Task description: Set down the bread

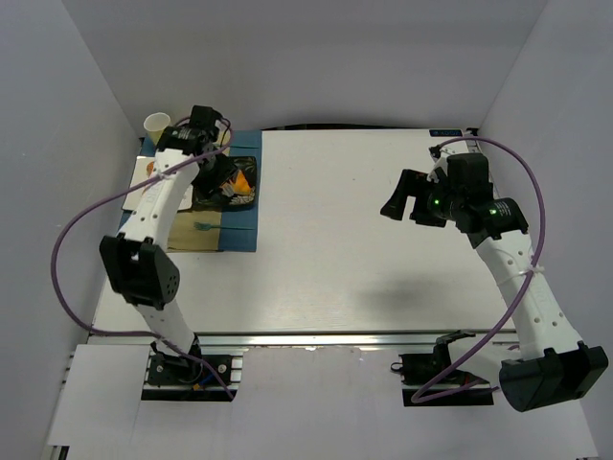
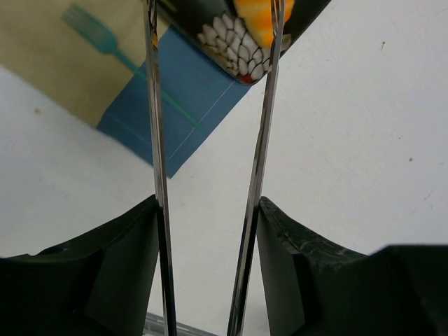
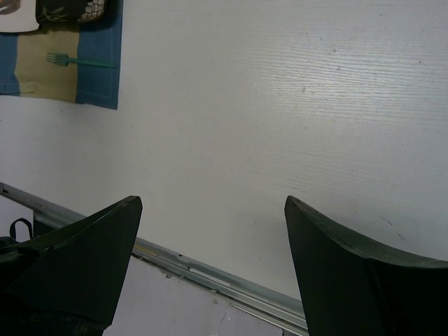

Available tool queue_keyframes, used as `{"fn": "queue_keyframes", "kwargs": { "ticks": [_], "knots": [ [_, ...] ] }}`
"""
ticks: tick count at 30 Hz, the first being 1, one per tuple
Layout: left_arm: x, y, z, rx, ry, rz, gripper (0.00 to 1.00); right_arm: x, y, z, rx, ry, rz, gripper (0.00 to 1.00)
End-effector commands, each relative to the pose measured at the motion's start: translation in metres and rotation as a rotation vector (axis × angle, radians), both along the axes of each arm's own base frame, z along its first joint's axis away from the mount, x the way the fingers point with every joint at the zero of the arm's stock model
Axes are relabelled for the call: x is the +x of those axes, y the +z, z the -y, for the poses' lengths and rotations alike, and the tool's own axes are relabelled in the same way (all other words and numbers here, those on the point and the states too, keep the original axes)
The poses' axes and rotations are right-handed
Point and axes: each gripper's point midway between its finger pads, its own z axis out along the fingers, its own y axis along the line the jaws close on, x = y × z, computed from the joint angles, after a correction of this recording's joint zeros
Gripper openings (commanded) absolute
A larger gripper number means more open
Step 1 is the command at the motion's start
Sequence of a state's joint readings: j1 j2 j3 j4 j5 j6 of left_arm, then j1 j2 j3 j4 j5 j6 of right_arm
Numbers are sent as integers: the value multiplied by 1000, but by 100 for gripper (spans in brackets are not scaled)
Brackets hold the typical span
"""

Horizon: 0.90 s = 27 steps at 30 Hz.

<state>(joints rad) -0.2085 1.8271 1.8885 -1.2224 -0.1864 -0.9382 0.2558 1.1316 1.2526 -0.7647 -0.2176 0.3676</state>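
left arm (image 1: 158, 206): white link shells, black boxy elbow housing | right arm (image 1: 525, 287): same white shells, black housings, green lights (image 1: 436, 202) at wrist | cables (image 1: 59, 259): purple, one long loop per arm | fingers (image 3: 77, 266): matte black, wedge-shaped, tapering to tips, faintly grainy surface | bases (image 1: 177, 369): black blocks with wiring

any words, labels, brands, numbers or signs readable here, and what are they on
No readable text in any view: no words, brands or numbers.
No sign-like mark either: just a teal fork on the blue and tan rectangular placemat, with no lettering.
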Motion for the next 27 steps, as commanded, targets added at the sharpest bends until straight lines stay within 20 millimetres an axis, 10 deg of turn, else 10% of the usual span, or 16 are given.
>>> {"fn": "queue_keyframes", "kwargs": {
  "ticks": [1,8,13,27],
  "knots": [
    [-42,46,-22,-14,151,92,64,-4,10,-3,14,28,35,89],
    [-133,41,-64,76,342,70,60,-10,9,-11,53,78,57,89],
    [-185,-3,-65,-2,481,10,57,-14,8,-14,61,113,74,89],
    [-208,-63,-95,170,653,-94,56,-41,4,-32,116,218,68,89]
  ]
}}
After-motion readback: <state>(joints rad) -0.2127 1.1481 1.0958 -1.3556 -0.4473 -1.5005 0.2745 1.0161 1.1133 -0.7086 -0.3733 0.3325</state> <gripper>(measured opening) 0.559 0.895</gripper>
